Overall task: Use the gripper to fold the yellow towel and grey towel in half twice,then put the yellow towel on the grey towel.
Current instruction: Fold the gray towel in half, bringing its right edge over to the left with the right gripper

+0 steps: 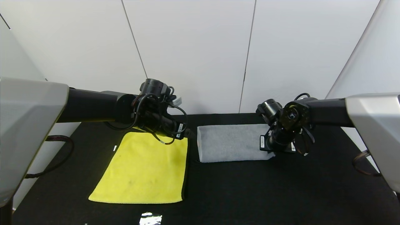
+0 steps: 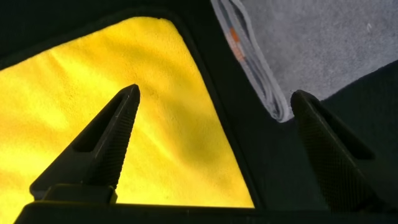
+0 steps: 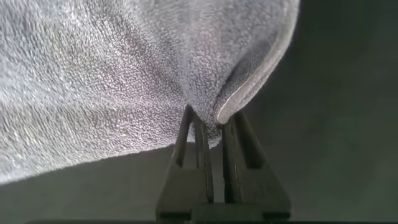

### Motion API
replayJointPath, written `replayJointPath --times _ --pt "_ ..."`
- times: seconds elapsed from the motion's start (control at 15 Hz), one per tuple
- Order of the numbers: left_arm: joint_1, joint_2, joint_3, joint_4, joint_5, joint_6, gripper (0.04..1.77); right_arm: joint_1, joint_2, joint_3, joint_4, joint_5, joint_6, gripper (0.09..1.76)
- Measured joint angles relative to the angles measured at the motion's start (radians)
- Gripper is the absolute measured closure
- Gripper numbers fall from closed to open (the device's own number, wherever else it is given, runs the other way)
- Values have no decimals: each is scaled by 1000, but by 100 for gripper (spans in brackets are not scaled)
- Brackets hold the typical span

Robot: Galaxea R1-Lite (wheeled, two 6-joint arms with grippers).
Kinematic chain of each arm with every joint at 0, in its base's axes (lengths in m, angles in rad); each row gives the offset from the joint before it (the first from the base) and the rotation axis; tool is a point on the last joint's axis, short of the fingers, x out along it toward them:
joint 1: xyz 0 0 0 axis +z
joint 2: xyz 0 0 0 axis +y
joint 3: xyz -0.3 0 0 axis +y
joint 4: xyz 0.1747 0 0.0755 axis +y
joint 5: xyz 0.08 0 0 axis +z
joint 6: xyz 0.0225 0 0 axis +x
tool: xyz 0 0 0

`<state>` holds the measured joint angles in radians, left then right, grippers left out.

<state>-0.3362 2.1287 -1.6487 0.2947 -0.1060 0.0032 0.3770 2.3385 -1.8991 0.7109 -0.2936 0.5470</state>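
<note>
The yellow towel (image 1: 147,170) lies flat on the left of the black table; in the left wrist view the yellow towel (image 2: 112,124) fills about the left half of the picture. The grey towel (image 1: 231,142) lies folded into a strip to its right, and its layered edge with an orange mark (image 2: 249,56) shows in the left wrist view. My left gripper (image 2: 214,99) hangs open above the yellow towel's far right corner, holding nothing. My right gripper (image 3: 214,118) is shut on the near right corner of the grey towel (image 3: 124,74), pinching a fold of cloth.
The black table (image 1: 281,193) has white wall panels behind it. A shiny scrap (image 1: 150,218) lies at the table's front edge. A narrow bare strip of table separates the two towels.
</note>
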Motion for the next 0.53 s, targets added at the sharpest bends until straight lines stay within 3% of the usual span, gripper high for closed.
replayJointPath --times 0.53 --pt "26 -12 -6 -1 -2 -1 9 -21 -32 -3 21 -106 -48 162"
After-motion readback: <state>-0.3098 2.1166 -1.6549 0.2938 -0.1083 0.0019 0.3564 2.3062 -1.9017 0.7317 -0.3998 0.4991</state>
